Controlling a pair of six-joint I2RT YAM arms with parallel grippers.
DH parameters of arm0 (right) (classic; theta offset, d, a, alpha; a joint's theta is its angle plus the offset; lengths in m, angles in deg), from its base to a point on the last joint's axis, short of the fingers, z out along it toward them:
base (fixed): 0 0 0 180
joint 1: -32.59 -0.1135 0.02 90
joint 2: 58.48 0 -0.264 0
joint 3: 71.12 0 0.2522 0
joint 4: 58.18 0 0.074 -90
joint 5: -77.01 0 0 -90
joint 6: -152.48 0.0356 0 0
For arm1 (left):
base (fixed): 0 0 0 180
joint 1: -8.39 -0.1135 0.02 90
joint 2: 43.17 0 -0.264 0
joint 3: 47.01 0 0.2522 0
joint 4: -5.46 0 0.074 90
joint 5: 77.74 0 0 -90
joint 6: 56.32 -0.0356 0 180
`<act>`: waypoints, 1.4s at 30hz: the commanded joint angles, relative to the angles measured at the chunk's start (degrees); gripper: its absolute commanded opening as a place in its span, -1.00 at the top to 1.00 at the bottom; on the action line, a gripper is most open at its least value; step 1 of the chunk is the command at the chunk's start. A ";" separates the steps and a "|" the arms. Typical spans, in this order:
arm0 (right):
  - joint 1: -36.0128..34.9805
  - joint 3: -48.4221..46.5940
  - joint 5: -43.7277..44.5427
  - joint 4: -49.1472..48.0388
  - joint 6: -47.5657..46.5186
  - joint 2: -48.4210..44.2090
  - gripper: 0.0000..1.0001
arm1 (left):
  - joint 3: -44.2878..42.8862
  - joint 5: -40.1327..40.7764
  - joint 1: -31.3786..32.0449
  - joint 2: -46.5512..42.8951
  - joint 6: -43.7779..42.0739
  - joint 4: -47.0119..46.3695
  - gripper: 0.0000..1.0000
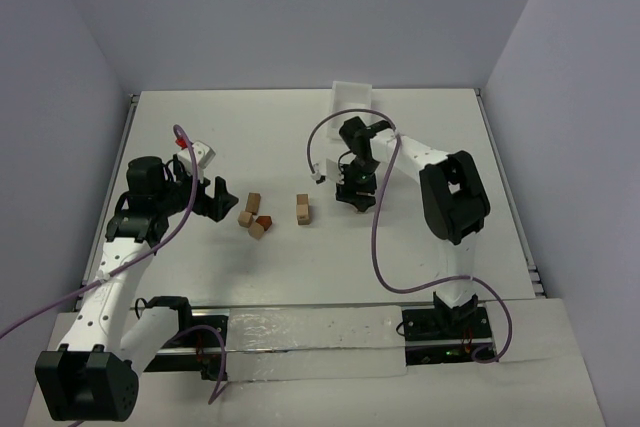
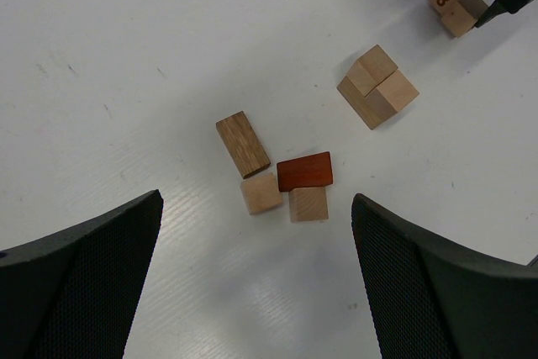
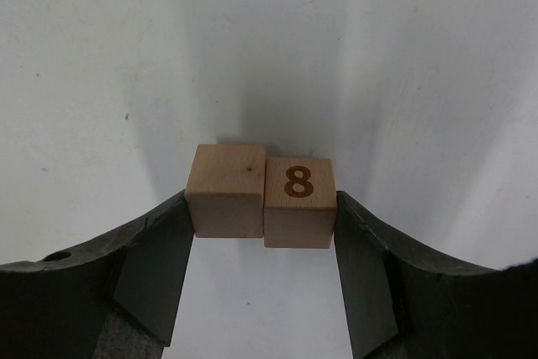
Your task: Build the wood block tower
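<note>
Right hand (image 3: 262,218) around block marked 8 (image 3: 299,203)

A robot lab cell: bare white walls (image 1: 300,17) rise beyond the left gripper (image 1: 222,197) and right gripper (image 1: 355,199), boxing in a white table (image 1: 250,137).

Left fingers (image 2: 84,283) spread wide, right fingers (image 3: 151,275) clamped partway, pointing down

A white table (image 1: 300,267) takes up most of the scene. A small white tray (image 1: 351,97) sits at the far edge of the table, a little right of the middle, close to the back wall (image 1: 300,17). Pale walls stand on the left, far and right sides. A shiny strip (image 1: 310,342) lies along the near edge.
</note>
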 commanded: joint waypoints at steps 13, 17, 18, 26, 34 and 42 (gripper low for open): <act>-2.34 0.17 2.98 0.03 -2.27 0.93 0.34 | -2.12 -1.81 -0.47 0.00 -0.65 -0.52 -0.99; -2.60 0.04 2.97 -0.05 -1.88 0.89 0.20 | -2.12 -1.81 -0.47 0.08 -0.65 -0.72 -0.98; -2.63 0.09 2.91 -0.11 -1.74 0.84 0.08 | -2.12 -1.84 -0.47 0.06 -0.62 -0.77 -0.98; -2.90 0.30 1.61 0.01 -0.92 0.05 -0.22 | -1.97 -1.90 -0.47 -0.09 -0.65 -0.92 -0.99; -3.39 -0.07 0.61 1.08 -0.44 -0.22 -0.73 | -2.03 -1.98 -0.47 -0.26 -0.74 -0.86 -0.98; -3.39 -0.70 -0.12 1.36 1.07 -0.58 -0.99 | -2.03 -1.81 -0.47 -0.44 -0.91 -0.69 -0.99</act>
